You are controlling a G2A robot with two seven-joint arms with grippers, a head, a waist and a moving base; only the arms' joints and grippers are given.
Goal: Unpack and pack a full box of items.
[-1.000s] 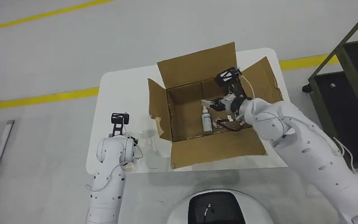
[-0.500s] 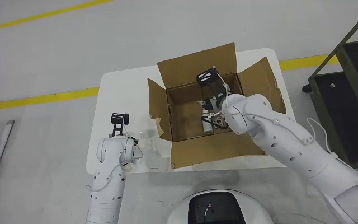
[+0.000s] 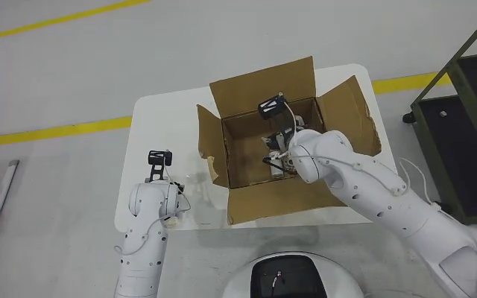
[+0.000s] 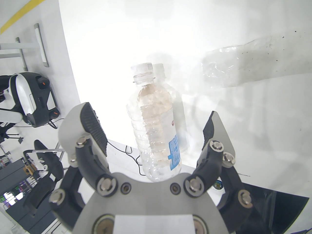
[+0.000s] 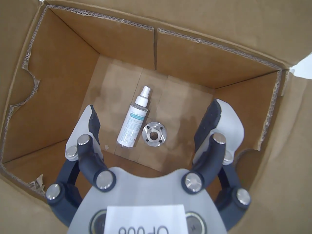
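Locate one cardboard box (image 3: 261,86) on the white desk (image 3: 164,119). All four of its flaps are folded outward, and the flap edges are torn in places.

Two items lie on the box floor:
- One white spray bottle (image 5: 134,120) lies on its side, with its nozzle pointing toward the far wall.
- One round metal flange (image 5: 154,135) lies flat just beside the lower half of the bottle. Small bolt holes ring its central bore. You cannot tell from the wrist view whether the flange touches the bottle.

The right end effector (image 5: 154,113) hangs inside the box opening, above these two items. Its two fingers are spread wide and grasp nothing. The spray bottle and the flange both appear in the gap between the fingers, well below them.

One clear plastic water bottle (image 4: 156,132) with a white cap sits on the desk outside the box, on the left arm's side. The left end effector (image 4: 151,118) is released. Its two fingers stand on either side of the bottle with a gap on each side, and neither pad touches it. Despite the glare on the desk, you can see that the bottle is lying down.

One strip of clear plastic film (image 4: 243,66) lies on the desk beyond the water bottle, apart from it.
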